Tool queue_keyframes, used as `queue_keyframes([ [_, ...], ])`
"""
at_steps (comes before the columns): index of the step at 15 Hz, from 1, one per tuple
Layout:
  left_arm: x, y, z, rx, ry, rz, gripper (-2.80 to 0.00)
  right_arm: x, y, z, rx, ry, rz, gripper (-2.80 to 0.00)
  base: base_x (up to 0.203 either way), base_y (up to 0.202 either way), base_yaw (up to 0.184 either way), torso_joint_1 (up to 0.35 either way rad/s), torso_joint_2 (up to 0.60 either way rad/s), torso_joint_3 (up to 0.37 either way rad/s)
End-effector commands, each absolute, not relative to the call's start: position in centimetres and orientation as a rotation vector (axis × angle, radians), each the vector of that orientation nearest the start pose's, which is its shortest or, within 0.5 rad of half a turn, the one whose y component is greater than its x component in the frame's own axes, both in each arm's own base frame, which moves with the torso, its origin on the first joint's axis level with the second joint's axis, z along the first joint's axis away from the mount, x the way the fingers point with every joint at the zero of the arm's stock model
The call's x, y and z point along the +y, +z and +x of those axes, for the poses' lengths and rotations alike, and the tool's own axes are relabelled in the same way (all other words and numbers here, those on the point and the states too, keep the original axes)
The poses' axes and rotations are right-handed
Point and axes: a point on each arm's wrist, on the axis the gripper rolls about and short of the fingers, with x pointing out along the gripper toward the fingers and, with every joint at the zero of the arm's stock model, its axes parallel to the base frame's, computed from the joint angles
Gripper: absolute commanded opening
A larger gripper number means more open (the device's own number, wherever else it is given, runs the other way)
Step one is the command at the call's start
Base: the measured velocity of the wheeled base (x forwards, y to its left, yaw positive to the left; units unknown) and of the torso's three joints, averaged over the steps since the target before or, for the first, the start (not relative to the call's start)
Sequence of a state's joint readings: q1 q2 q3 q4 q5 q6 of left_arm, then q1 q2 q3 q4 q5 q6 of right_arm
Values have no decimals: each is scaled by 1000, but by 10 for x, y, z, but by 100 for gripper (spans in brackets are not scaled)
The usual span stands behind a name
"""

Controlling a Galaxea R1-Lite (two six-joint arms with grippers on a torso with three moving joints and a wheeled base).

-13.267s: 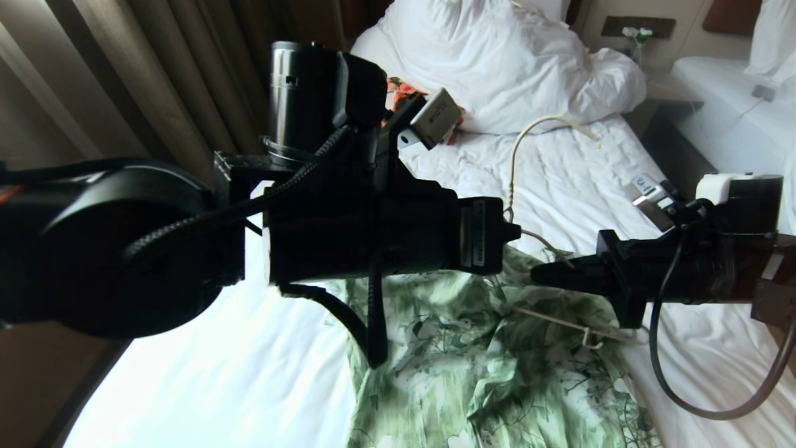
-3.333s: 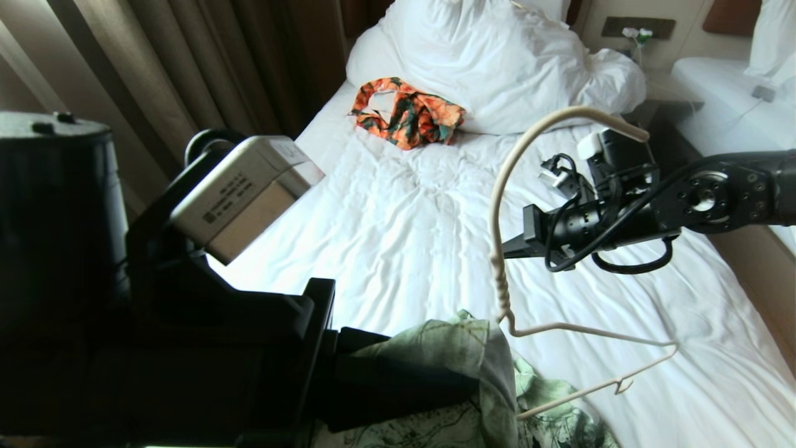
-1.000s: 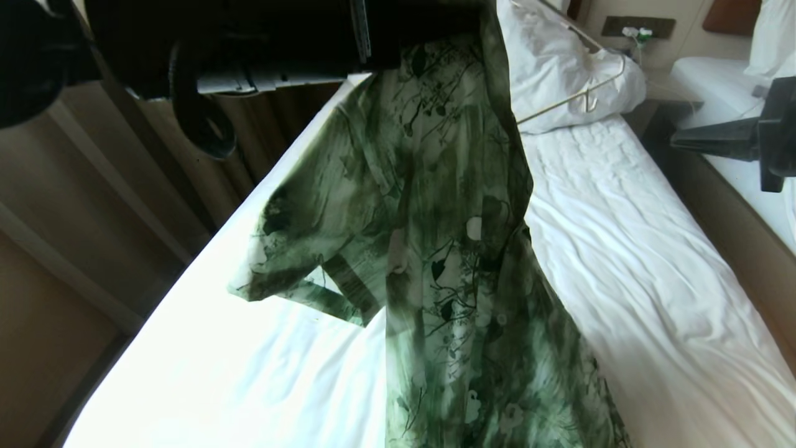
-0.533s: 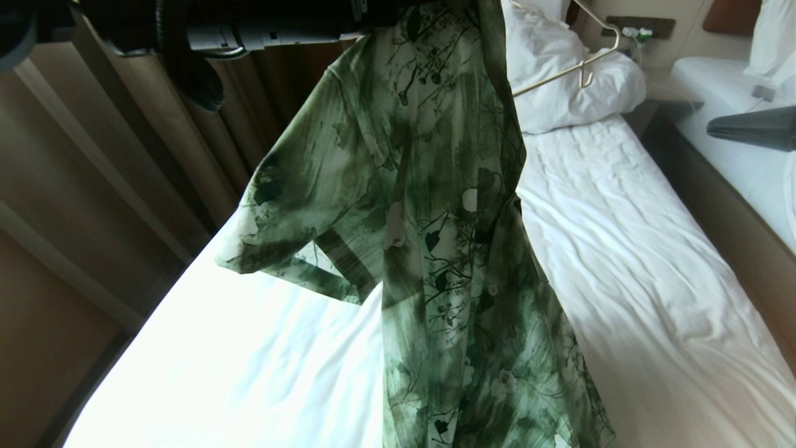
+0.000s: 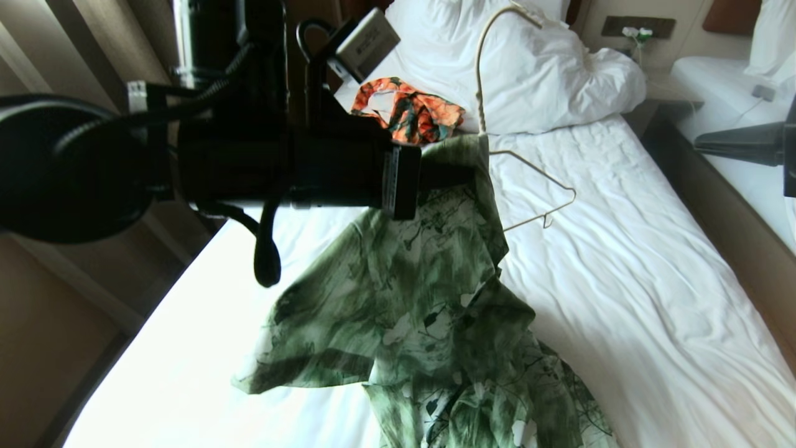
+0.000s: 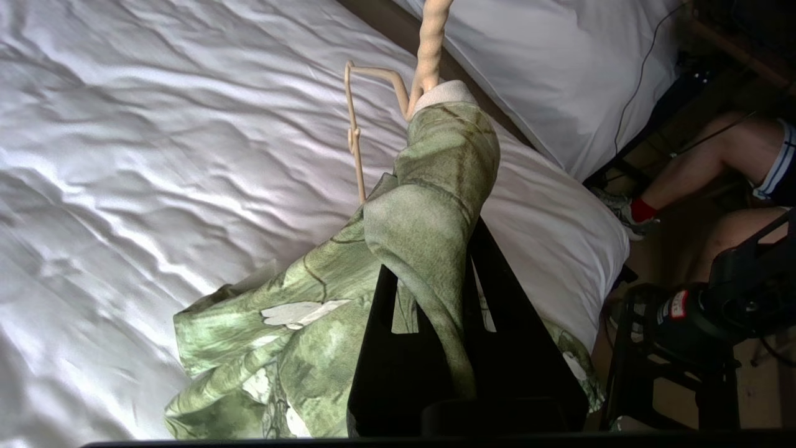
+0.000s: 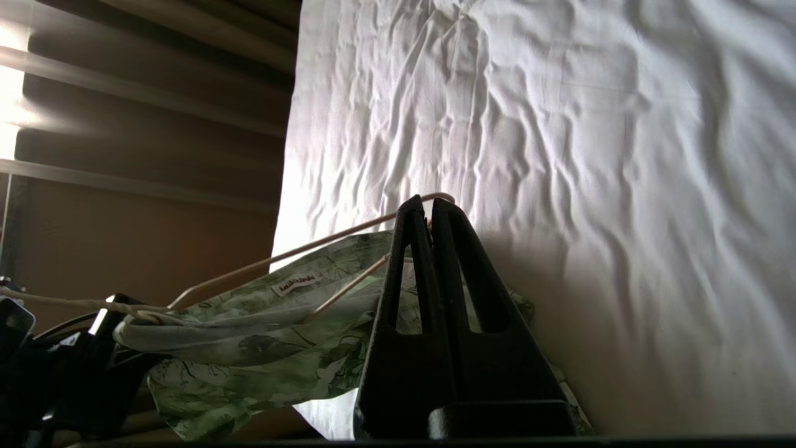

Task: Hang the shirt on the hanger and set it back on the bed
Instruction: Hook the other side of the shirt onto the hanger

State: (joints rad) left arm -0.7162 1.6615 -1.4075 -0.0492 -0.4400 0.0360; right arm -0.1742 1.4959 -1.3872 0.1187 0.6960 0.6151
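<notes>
Left gripper (image 5: pixel 463 175), centre of the head view: fingers pinched together on a fold of the shirt (image 5: pixel 429 311), right at the collar, just below the hanger (image 5: pixel 497 124) neck. In the left wrist view the cloth is draped over and between the black fingers (image 6: pixel 429 336), collar edge touching the twisted neck at top centre.

Hanger stands roughly upright above the gripper: hook curves up to the top centre of the head view, over the duvet (image 5: pixel 516 62). One shoulder is inside the shirt. The other shoulder is bare wire, sticking out to the right of the gripper, notch visible, above the sheet.

Shirt hangs from the gripper down toward bottom centre; lower part is bunched on the bed (image 5: pixel 653 280), one sleeve spread toward lower left.

Right gripper (image 5: pixel 699 142), right edge of the head view, well apart from shirt and hanger: fingers shut tight, holding nothing. Its wrist view shows both fingers (image 7: pixel 429 261) pressed together, with shirt and hanger wire behind them.

Orange garment (image 5: pixel 407 115) lies at upper centre against the duvet, just beyond the left arm.

A person's legs (image 6: pixel 703 180) show at the right of the left wrist view, beside the bed.
</notes>
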Motion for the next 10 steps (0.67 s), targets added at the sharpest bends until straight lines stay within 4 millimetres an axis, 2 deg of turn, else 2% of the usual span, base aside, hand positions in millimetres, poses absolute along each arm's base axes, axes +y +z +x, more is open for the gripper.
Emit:
queue_keyframes([
  [1,-205,285,221,188,-1160,57,-280,-27,321,267,412,445,711,-280,0,0,0,0,0,0],
  [4,-191,263,198,225,-1175,19,-280,-6,303,289,471,422,687,-280,0,0,0,0,0,0],
  [10,-179,202,185,300,-1166,-23,-280,80,264,334,652,429,545,-280,0,0,0,0,0,0],
])
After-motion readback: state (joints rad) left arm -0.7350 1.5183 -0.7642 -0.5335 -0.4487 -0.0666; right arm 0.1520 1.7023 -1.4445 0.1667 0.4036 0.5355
